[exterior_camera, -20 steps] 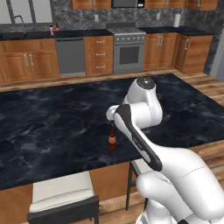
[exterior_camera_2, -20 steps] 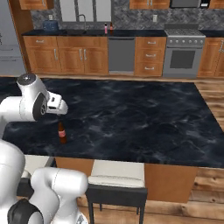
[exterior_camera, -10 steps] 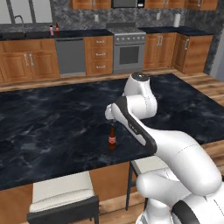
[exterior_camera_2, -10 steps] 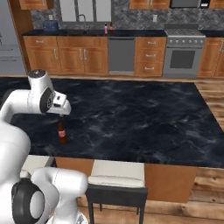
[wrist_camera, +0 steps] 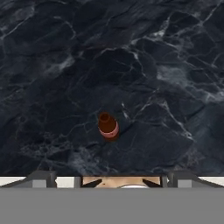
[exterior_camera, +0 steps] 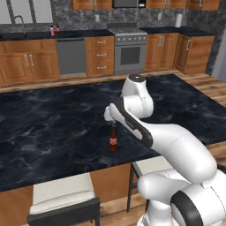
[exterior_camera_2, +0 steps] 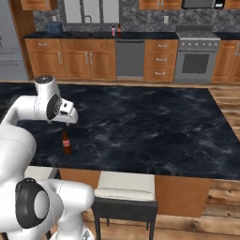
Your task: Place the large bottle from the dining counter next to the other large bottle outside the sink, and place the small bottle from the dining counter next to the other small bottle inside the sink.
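The small bottle (exterior_camera: 113,139) (exterior_camera_2: 66,142), short and dark brown with a red label, stands upright near the front edge of the dining counter (exterior_camera: 53,128) (exterior_camera_2: 154,126). My gripper (exterior_camera: 113,121) (exterior_camera_2: 70,123) hangs a little above its cap, apart from it. In the hand view I look straight down on the bottle (wrist_camera: 108,126); the gripper (wrist_camera: 112,180) is open, its fingertips (wrist_camera: 43,179) wide apart with nothing between them. Far back by the sink (exterior_camera: 12,35) (exterior_camera_2: 78,34), the pale pink large bottle (exterior_camera: 51,30) (exterior_camera_2: 113,31) stands beside a dark bottle (exterior_camera: 57,28) (exterior_camera_2: 119,30).
A cushioned stool (exterior_camera: 62,195) (exterior_camera_2: 125,190) stands against the counter's front side below the bottle. Wood cabinets, a dishwasher (exterior_camera: 71,56) and a steel stove (exterior_camera: 129,50) (exterior_camera_2: 195,58) line the back wall across a wooden floor.
The arm's upper joints have shifted a little toward the bottle's side while the hand stays above the bottle. The bottle has not moved and the jaws stay open.
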Available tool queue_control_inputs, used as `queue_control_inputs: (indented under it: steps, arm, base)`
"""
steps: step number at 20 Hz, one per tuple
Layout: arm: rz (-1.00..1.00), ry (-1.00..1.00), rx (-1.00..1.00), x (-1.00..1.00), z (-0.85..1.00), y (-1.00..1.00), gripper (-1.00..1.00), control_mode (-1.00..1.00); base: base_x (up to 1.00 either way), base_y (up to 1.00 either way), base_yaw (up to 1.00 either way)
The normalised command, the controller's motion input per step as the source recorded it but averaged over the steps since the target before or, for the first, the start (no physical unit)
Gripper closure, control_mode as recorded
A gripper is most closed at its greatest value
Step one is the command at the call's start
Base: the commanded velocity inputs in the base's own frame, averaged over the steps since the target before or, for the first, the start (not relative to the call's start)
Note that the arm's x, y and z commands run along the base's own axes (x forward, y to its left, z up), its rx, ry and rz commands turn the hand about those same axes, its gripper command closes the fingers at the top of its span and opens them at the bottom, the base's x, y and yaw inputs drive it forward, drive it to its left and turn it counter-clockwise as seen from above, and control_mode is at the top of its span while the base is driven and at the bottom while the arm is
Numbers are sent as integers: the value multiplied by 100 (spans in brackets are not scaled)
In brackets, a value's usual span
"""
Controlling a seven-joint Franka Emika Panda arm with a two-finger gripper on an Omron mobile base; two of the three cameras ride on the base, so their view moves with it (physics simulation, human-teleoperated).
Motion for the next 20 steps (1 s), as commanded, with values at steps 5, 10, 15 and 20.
queue_control_inputs:
  steps: [5, 10, 15, 20]
  arm:
    - [0, -7, 0, 0, -15, 5, -100, -100]
    - [0, -3, 0, 0, -23, 7, -100, -100]
    - [0, 0, 0, 1, -25, 3, -100, -100]
    - [0, 5, 0, 12, -2, 0, -100, -100]
  base:
    - [0, 0, 0]
    - [0, 0, 0]
    - [0, 0, 0]
    - [0, 0, 0]
